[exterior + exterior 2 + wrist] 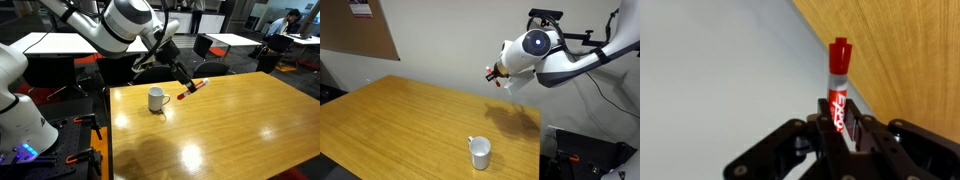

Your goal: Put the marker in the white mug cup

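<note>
Both jaws of the pincer (840, 125) clamp the red marker (838, 90), held clear above the wooden table (240, 120). The white mug cup (157, 99) stands below the pincer, off to one side; the marker should be centred over its rim, then lowered before release

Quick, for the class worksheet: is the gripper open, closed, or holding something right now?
The gripper: closed, holding the marker between its fingers.
</note>
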Controlling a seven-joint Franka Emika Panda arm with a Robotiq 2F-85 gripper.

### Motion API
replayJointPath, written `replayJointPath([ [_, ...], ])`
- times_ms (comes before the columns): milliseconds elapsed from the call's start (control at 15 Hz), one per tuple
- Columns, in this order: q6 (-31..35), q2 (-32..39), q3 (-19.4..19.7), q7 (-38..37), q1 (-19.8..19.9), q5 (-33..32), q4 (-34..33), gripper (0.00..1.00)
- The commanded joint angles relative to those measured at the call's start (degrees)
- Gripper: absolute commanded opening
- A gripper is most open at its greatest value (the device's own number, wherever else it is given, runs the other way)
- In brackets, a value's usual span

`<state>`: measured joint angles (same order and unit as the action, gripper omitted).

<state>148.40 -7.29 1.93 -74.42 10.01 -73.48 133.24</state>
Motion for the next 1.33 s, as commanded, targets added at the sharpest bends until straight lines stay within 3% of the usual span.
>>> replayJointPath([
  [0,-5.1,1.62,-2.46,-13.92,-0.33,-12.36,-2.15,0.05],
  [200,-10.23,2.84,-1.98,-22.85,-3.56,-19.14,-2.42,0.05],
  [467,-15.65,4.98,-2.07,-29.56,-6.59,-22.65,-2.88,0.05],
  [600,-14.36,5.87,-1.7,-29.53,-7.3,-23.11,-3.12,0.05],
  [667,-9.9,5.96,-1.09,-27.35,-7.14,-22.68,-3.04,0.05],
  [733,-13.0,5.02,-1.38,-27.64,-7.45,-21.17,-1.96,0.2],
  [1267,-11.35,5.68,-1.35,-27.6,-7.47,-21.25,-2.14,0.2],
])
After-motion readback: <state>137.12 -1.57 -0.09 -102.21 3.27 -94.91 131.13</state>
